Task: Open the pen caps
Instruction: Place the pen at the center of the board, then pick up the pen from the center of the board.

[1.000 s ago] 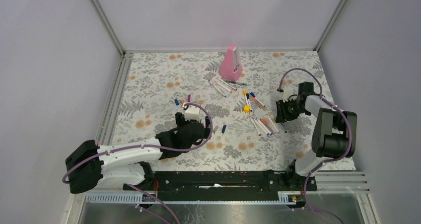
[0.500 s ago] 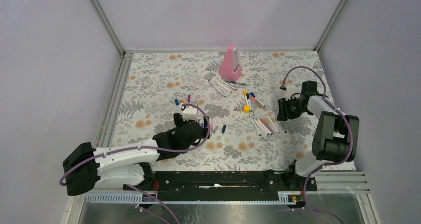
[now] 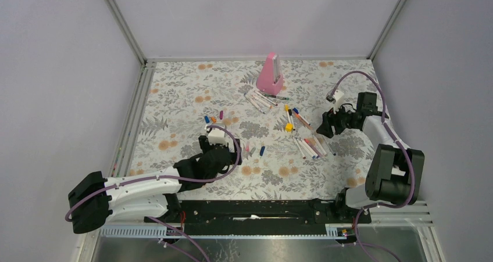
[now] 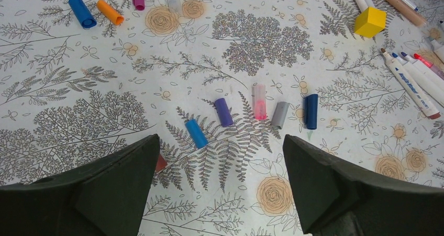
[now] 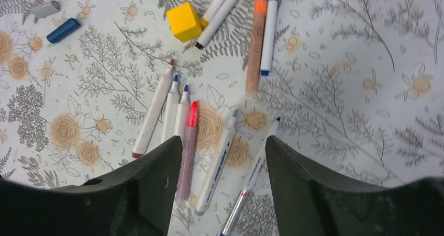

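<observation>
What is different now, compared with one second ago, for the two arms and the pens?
The right pincer opened wider and lifted away from the uncapped pens, holding nothing. The left pincer slid slightly toward its base, open and empty. The pens, the loose caps and the pink wedge did not move.

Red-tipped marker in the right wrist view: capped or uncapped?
Uncapped. The red-tipped marker lies flat on the table and ends in a bare, tapered red nib, with no cap covering it.

Top view high overhead, whole scene; wrist views close, facing down, share yellow cube [image 4: 370,21].
</observation>
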`<state>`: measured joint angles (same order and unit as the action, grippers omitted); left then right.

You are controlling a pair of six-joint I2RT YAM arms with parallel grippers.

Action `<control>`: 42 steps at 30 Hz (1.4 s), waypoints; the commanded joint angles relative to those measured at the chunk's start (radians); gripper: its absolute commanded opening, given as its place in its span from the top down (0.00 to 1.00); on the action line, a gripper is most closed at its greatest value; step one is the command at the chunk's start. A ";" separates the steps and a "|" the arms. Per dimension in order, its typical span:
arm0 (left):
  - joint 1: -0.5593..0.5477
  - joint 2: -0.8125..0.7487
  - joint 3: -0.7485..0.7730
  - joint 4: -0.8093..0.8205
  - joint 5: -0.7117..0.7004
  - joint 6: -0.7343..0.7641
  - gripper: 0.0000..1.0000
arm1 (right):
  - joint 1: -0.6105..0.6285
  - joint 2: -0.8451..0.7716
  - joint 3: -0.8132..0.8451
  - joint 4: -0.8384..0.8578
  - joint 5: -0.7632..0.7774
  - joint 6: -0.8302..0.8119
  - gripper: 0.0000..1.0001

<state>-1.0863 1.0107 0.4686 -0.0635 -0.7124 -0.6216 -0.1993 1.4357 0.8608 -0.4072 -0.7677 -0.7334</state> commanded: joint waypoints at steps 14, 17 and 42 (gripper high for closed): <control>0.005 0.016 -0.040 0.116 -0.034 -0.015 0.01 | 0.193 0.407 0.451 -0.126 0.206 0.000 0.35; 0.004 0.015 -0.045 0.122 -0.038 -0.017 0.01 | 0.246 0.468 0.504 -0.150 0.272 0.027 0.36; 0.046 -0.010 -0.085 0.220 0.097 0.068 0.01 | 0.268 0.546 0.527 -0.080 0.328 0.121 0.52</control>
<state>-1.0649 1.0500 0.4088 0.0875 -0.6422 -0.5568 0.0647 1.9640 1.3499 -0.5026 -0.4530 -0.6300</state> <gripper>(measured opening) 0.986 0.505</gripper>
